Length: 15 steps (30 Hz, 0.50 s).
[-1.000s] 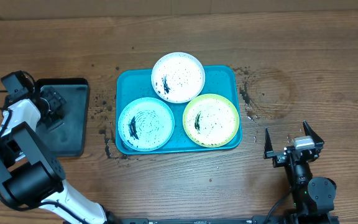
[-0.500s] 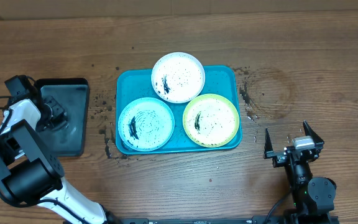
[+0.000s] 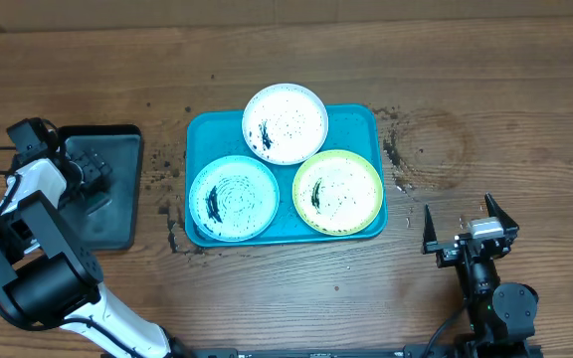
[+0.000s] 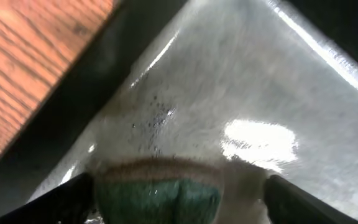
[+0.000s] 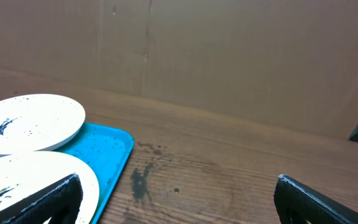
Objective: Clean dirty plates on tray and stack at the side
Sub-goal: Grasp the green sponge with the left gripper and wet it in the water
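Note:
The turquoise tray (image 3: pixel 366 124) holds three speckled plates: the white-rimmed plate (image 3: pixel 285 122) at the back, the light blue plate (image 3: pixel 233 197) front left, the yellow-green plate (image 3: pixel 337 191) front right. My left gripper (image 3: pixel 86 171) is low inside a black tray (image 3: pixel 117 214), left of the turquoise tray. In the left wrist view its fingers (image 4: pixel 176 199) are spread wide, with a green sponge (image 4: pixel 157 196) between them. My right gripper (image 3: pixel 471 229) is open and empty, right of the tray. Its wrist view (image 5: pixel 179 199) shows the tray corner (image 5: pixel 114 149) and two plates (image 5: pixel 30 121).
Dark crumbs and smears lie on the wood between the two trays (image 3: pixel 164 174) and right of the turquoise tray (image 3: pixel 396 159). A faint ring stain (image 3: pixel 436 149) marks the table at the right. The black tray's wet floor (image 4: pixel 229 81) glints.
My left wrist has shifted slightly over the black tray. The right arm, the plates and the turquoise tray have not moved.

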{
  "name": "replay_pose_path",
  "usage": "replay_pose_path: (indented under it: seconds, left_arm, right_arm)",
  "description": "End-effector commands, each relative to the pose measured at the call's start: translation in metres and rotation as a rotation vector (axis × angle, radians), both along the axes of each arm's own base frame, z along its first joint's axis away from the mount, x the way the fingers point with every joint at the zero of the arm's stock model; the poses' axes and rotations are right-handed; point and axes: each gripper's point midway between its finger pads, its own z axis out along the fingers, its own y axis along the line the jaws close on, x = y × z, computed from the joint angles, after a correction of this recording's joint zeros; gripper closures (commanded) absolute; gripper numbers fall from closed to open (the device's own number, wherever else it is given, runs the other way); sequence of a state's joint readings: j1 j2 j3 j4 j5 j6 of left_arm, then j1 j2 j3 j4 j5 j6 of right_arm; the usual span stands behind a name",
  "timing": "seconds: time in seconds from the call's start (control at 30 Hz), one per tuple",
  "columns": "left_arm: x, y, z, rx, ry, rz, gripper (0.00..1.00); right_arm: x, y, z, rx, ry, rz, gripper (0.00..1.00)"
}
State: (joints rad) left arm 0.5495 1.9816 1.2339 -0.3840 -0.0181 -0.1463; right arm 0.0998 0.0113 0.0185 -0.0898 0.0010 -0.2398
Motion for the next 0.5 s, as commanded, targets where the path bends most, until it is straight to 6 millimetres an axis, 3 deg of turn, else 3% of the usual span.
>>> replay_pose_path:
  seconds: [0.0,0.1,0.23,0.27,0.37,0.4,0.43,0.47]
  left_arm:
    - [-0.001,-0.003,-0.010,0.000,0.017,-0.038,0.21]
    - [-0.002,-0.003,-0.017,-0.007,0.027,-0.038,0.39]
    - [-0.005,-0.005,-0.023,-0.017,0.045,-0.038,0.89]
    - [-0.005,-0.005,-0.023,-0.018,0.045,-0.038,0.96]
    - [-0.009,-0.007,-0.025,-0.027,0.059,-0.038,0.96]
    - [-0.011,-0.008,-0.026,-0.033,0.068,-0.038,0.89]
    - [-0.013,-0.010,-0.027,-0.040,0.080,-0.038,0.63]
    - [-0.016,-0.012,-0.028,-0.048,0.092,-0.038,0.26]
  right_arm:
    - [0.000,0.000,-0.002,0.008,-0.003,-0.003,0.00]
    - [0.000,0.000,-0.002,0.008,-0.003,-0.003,0.00]
    - [0.000,0.000,-0.002,0.007,-0.003,-0.003,0.00]
    - [0.000,0.000,-0.002,0.008,-0.003,-0.003,0.00]
    - [0.000,0.000,-0.002,0.008,-0.003,-0.003,0.00]
    - [0.000,0.000,-0.002,0.008,-0.003,-0.003,0.00]
    - [0.000,0.000,-0.002,0.008,-0.003,-0.003,0.00]
    - [0.000,0.000,-0.002,0.008,-0.003,-0.003,0.00]
